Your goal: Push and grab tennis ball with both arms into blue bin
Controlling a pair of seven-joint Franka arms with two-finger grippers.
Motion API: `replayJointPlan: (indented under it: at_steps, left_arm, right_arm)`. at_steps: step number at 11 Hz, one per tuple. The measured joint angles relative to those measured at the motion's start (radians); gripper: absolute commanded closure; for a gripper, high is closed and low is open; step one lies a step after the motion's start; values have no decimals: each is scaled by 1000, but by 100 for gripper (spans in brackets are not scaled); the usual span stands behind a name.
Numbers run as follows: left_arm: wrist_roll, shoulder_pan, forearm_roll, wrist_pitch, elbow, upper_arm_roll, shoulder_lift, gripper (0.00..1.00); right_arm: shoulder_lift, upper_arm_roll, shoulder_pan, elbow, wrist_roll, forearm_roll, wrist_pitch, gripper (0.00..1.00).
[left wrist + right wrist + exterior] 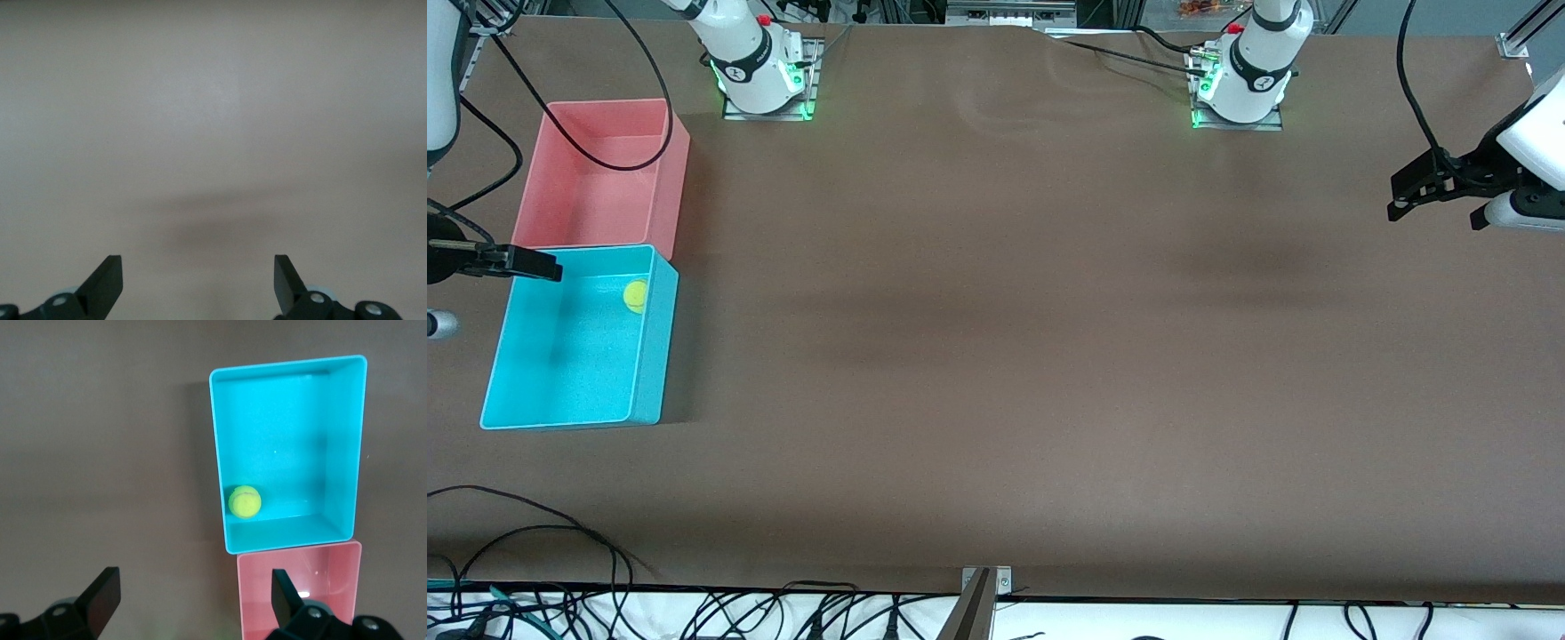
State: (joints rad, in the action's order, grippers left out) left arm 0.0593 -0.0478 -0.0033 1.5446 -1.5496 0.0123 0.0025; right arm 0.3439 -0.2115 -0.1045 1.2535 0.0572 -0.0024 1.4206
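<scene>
The tennis ball (635,296) (245,501) lies inside the blue bin (649,356) (340,447), against the wall nearest the pink bin. My right gripper (525,264) (193,597) hangs open and empty in the air over the bins' outer edge at the right arm's end of the table, apart from the ball. My left gripper (1405,191) (198,280) is open and empty too, raised over bare table at the left arm's end. Neither gripper touches anything.
A pink bin (667,169) (347,587) stands empty against the blue bin, farther from the front camera. A black cable (605,164) droops over the pink bin. Both arm bases (760,76) (1240,84) stand along the table's back edge. Brown tabletop (996,356) stretches between.
</scene>
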Motion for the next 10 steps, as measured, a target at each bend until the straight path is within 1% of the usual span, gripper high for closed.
replayJointPlan:
  at_steps: [1,2,3,4,5,7,8,10]
  left_arm:
    - [0,0,0,0,0,0,0,0]
    - [0,0,0,0,0,0,1,0]
    - [0,0,0,0,0,0,1,0]
    - [0,0,0,0,0,0,1,0]
    - [0,0,0,0,0,0,1,0]
    - [0,0,0,0,0,0,1,0]
    - [0,0,0,0,0,0,1,0]
    - [0,0,0,0,0,0,1,0]
  right_arm:
    - [-37,3,1,46,-6,0,62,0]
    - [-96,5,1,128,-7,0,139,0]
    - [-173,5,2,233,-7,0,217,0]
    - [-242,6,2,324,-7,0,267,0]
    - [-293,7,2,387,-7,0,295,0]
    - [-335,29,3,437,-7,0,314,0]
    - [-339,43,6,444,-8,0,318,0]
    - [-338,50,13,447,-8,0,318,0]
